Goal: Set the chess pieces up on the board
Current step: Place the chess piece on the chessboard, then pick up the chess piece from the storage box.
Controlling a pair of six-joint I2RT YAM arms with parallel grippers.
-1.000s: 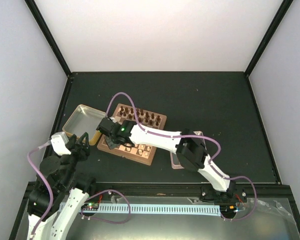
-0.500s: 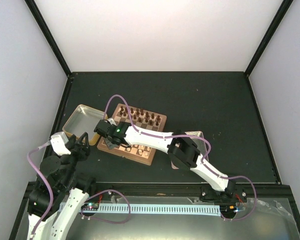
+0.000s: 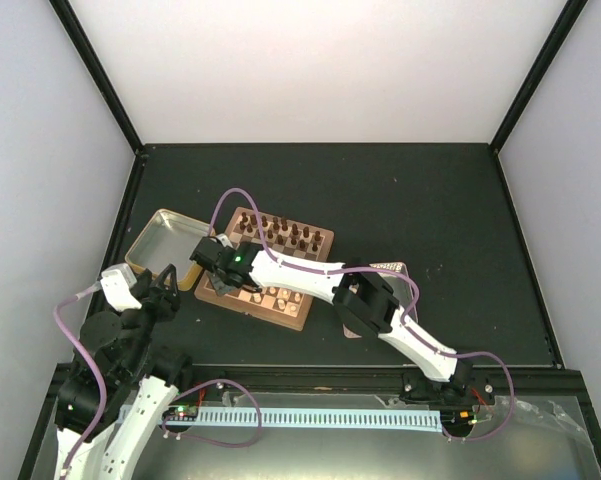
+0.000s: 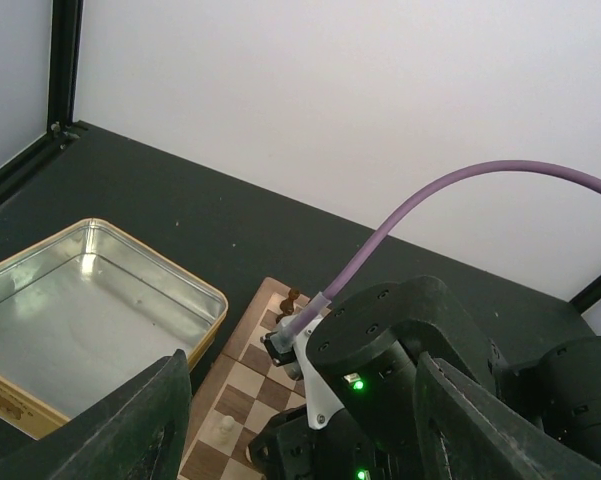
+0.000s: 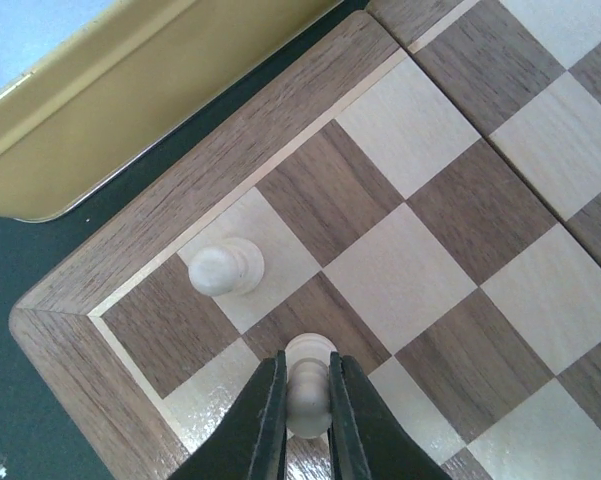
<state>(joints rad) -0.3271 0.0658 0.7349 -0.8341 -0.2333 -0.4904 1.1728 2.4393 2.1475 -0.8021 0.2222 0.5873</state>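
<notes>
The board [image 3: 292, 303] lies left of centre; its near-left corner fills the right wrist view [image 5: 210, 170]. My right gripper [image 5: 307, 392] is shut on a pale beige pawn [image 5: 307, 372], holding it by the top, upright over a dark square near that corner; I cannot tell whether its base touches. A second pale pawn [image 5: 225, 268] stands on the light square beside it and also shows in the left wrist view [image 4: 225, 427]. In the top view the right gripper [image 3: 218, 283] is over the board's left edge. My left gripper [image 3: 160, 285] is open and empty, held up near the left base.
A yellow-rimmed metal tin [image 3: 165, 240] sits just left of the board, close to the held pawn [image 5: 100, 110]. Dark brown chessmen [image 3: 285, 232] stand along the board's far rows. A clear tray [image 3: 395, 270] lies to the right, mostly under the right arm.
My right gripper has shifted a little left toward the board's near-left corner with the pawn in it. The left arm has not moved.
</notes>
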